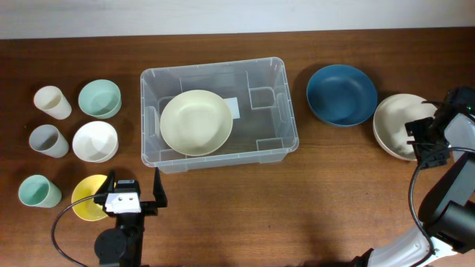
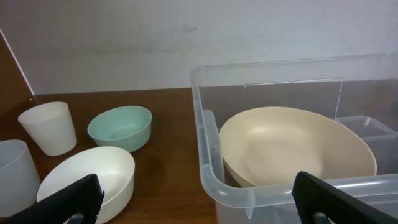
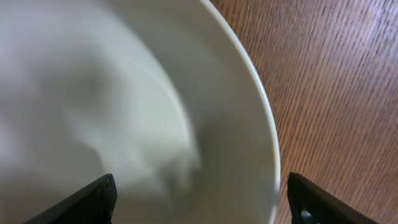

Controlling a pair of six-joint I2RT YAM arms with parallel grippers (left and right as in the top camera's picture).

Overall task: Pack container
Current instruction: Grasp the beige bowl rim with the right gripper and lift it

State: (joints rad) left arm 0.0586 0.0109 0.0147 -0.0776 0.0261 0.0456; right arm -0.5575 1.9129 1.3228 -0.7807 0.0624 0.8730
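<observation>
Wooden table (image 1: 297, 208) carries everything. Nearest, the left gripper (image 1: 135, 189) hangs with its jaws spread wide and empty, just beside a yellow bowl (image 1: 87, 199). Beyond it the container (image 1: 152, 111) sits mid-table, a cream bowl (image 1: 196, 122) resting in its left half. At the right, the right gripper (image 1: 420, 141) hovers over an off-white bowl (image 1: 397, 122), jaws parted with the rim between them, nothing clamped. A dark blue bowl (image 1: 341, 94) lies beside it, farther back.

Blurred and edge-cropped off-white bowl (image 3: 124, 93), yellow bowl (image 1: 85, 196) half hidden under left gripper (image 1: 135, 183)
</observation>
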